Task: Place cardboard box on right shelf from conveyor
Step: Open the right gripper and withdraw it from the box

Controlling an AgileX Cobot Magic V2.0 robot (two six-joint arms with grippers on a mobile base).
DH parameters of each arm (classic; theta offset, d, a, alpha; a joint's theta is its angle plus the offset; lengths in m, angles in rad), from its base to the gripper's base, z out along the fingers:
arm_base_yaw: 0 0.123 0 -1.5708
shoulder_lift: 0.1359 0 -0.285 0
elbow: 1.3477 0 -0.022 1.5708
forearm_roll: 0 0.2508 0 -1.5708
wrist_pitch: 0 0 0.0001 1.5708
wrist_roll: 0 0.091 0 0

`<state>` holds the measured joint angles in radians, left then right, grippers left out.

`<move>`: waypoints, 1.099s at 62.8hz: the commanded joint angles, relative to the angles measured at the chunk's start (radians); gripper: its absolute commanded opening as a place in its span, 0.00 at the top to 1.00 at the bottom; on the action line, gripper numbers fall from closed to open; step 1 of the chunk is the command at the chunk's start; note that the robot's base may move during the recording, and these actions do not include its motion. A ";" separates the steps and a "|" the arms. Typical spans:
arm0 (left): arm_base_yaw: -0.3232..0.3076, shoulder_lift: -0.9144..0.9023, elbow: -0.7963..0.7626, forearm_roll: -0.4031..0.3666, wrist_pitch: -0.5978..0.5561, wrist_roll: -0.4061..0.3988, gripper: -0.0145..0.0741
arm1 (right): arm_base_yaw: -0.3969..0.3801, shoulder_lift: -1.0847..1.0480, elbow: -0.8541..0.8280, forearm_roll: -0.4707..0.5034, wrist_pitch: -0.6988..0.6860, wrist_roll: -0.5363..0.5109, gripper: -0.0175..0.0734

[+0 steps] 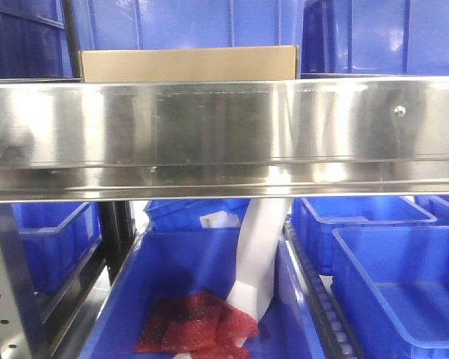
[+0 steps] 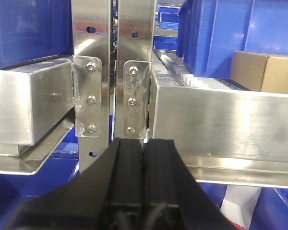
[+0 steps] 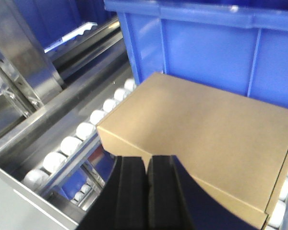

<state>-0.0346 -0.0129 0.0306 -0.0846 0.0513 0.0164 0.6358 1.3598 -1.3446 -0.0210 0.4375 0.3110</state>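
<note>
Closed, empty right fingers (image 3: pixel 146 191) near cardboard box (image 3: pixel 201 143), already resting on right shelf (image 1: pixel 224 134). Left fingers (image 2: pixel 143 172) closed, idle. Placement apparently done; only retreat left.

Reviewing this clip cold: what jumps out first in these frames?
The broad shiny front rail of the right shelf fills the front view, with the cardboard box sitting just behind it among blue bins. In the right wrist view the box rests on white rollers, with the right gripper shut just in front of it.
</note>
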 commanded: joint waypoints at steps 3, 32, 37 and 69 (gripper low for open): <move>0.000 -0.011 -0.004 -0.007 -0.091 -0.005 0.97 | -0.003 -0.037 -0.029 -0.015 -0.092 0.004 0.77; 0.000 -0.011 -0.004 -0.007 -0.091 -0.005 0.97 | -0.003 -0.068 0.015 -0.053 -0.085 -0.082 0.77; 0.000 -0.011 -0.004 -0.007 -0.091 -0.005 0.97 | -0.004 -0.116 0.088 -0.046 -0.105 -0.157 0.77; 0.000 -0.011 -0.004 -0.007 -0.091 -0.005 0.97 | -0.348 -0.749 0.877 0.038 -0.378 -0.226 0.77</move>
<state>-0.0346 -0.0129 0.0306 -0.0846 0.0513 0.0164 0.3621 0.7265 -0.5273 0.0072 0.1618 0.1018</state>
